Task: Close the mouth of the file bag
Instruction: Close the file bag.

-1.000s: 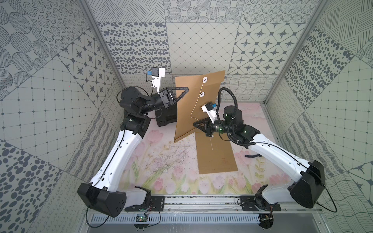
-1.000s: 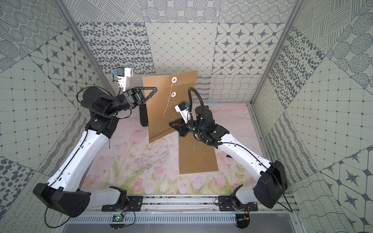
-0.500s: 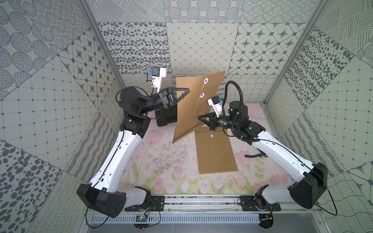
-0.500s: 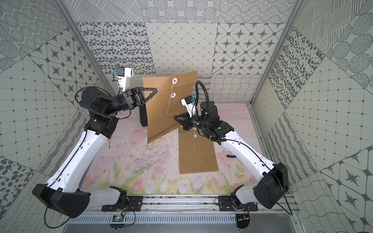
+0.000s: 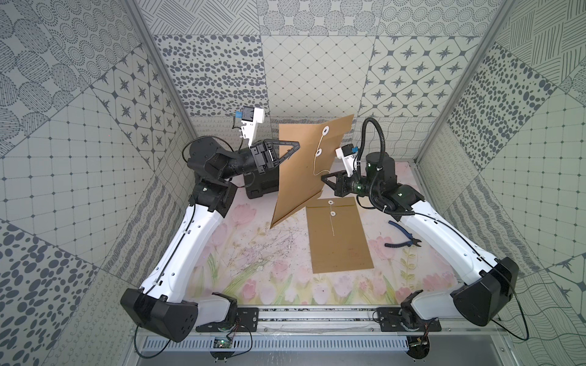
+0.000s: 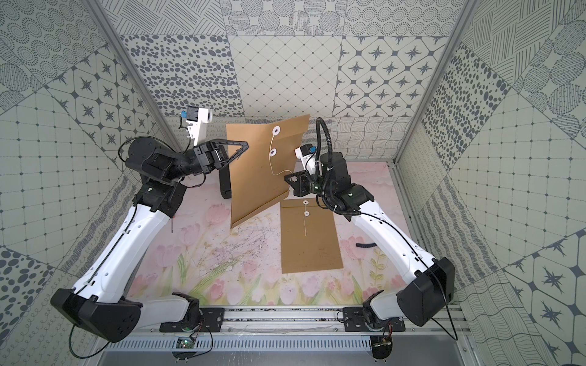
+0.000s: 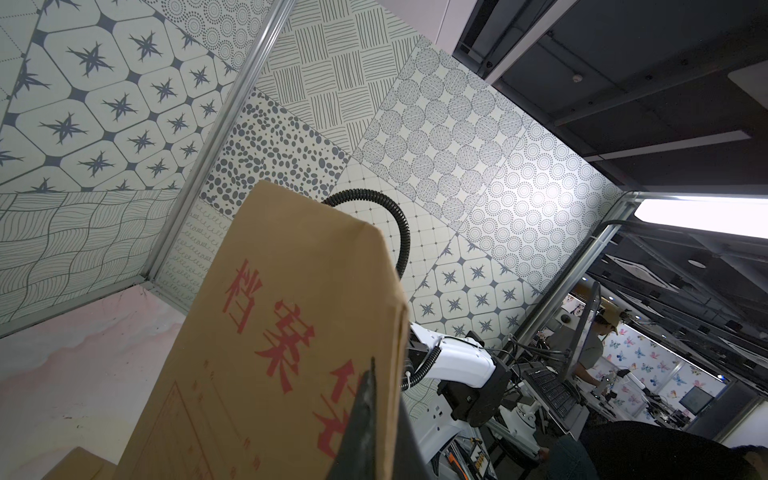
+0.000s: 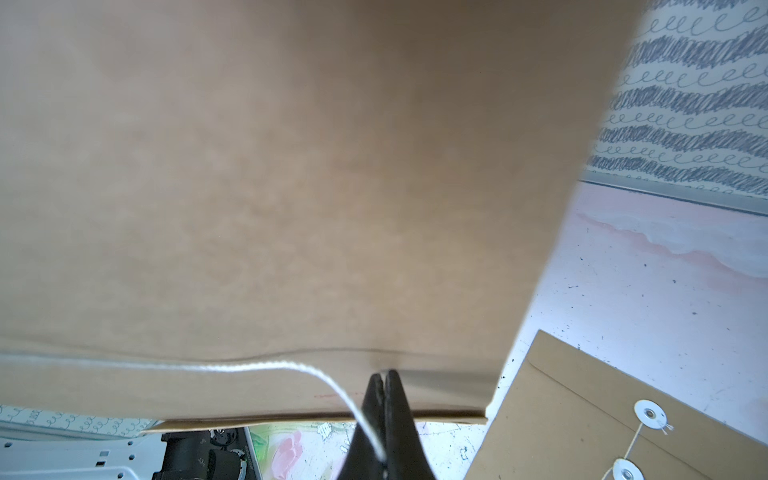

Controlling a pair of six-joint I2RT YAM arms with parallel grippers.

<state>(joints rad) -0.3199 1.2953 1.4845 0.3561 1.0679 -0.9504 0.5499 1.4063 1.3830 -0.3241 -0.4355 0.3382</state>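
Brown file bag point(image 5: 304, 177) stays clamped in left fingers point(image 5: 287, 143) while right fingers point(image 5: 329, 175), pinching its string point(image 5: 315, 166), have risen.

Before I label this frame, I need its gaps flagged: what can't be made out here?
String turns around the lower disc: too small in both top views.
Held file bag: blurred, too close, right wrist view.
Pliers: mostly under the right forearm in a top view.
Black box: half behind that bag, both top views.

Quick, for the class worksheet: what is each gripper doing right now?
Left gripper: jaws shut on the edge of the raised file bag.
Right gripper: jaws shut on that bag's white string.
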